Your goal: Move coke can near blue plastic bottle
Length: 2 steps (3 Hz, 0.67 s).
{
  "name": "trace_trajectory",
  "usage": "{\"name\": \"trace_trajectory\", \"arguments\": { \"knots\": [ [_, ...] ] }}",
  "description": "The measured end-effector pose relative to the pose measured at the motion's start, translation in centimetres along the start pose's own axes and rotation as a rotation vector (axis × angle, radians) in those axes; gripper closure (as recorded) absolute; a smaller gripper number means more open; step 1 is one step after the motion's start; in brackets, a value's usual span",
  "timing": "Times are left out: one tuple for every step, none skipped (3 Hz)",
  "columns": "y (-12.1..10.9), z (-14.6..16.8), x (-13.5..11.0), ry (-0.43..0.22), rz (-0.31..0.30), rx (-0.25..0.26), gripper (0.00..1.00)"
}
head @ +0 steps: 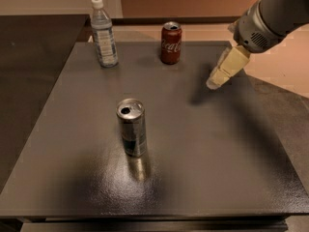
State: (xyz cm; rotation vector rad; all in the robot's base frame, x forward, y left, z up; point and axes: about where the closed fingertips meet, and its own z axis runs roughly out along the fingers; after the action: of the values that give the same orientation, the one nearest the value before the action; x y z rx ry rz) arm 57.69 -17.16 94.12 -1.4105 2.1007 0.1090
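Note:
The coke can (pixel 171 43), dark red with white script and a silver top, stands upright at the far middle of the dark table (pixel 203 144). The blue plastic bottle (pixel 103 34), clear bluish with a white cap, stands upright to its left, near the far left corner. My gripper (pixel 215 83), with pale cream fingers, hangs above the table to the right of the coke can and nearer to me. It holds nothing and touches nothing.
A taller, slim silver-and-dark can (pixel 132 127) with an opened top stands upright at the table's middle left. The grey arm (pixel 270 18) reaches in from the upper right. The table's right edge borders a lighter floor.

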Motion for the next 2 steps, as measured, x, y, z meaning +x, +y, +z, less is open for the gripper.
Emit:
{"name": "trace_trajectory", "arguments": {
  "knots": [
    [-2.5, 2.2, -1.3, -0.068, 0.066, 0.051, 0.0],
    [-4.9, 4.6, -2.3, -0.122, 0.135, 0.081, 0.0]
  ]
}}
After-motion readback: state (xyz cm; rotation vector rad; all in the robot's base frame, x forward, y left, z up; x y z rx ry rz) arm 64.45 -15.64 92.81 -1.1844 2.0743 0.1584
